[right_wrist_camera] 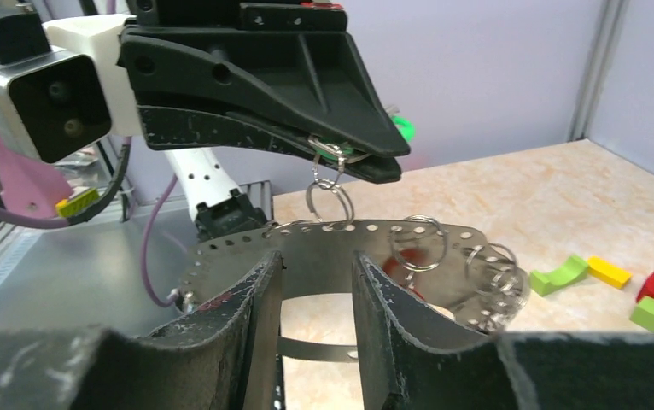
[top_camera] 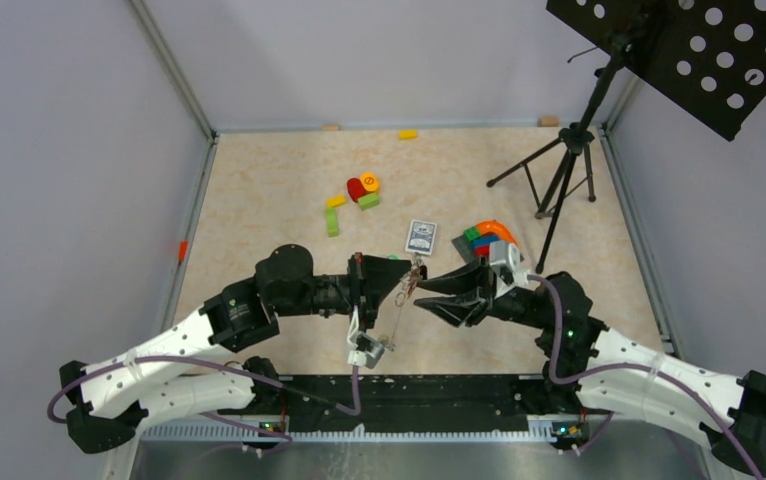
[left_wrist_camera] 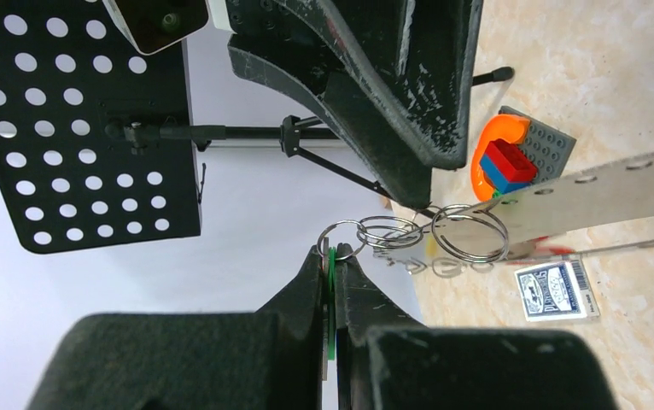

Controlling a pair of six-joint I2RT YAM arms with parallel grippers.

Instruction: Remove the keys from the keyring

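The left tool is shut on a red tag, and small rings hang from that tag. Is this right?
Not quite. The tag in the shut left tool is green, not red, as the left wrist view shows. The small rings do hang from it.

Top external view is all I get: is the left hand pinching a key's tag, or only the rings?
Observer: The left wrist view shows the left hand shut on a green tag, with small rings chained off it.
Operator: And the right hand?
Observer: Its wrist view shows the right hand open. The perforated keyring band crosses in front of its fingers, and nothing is clamped.
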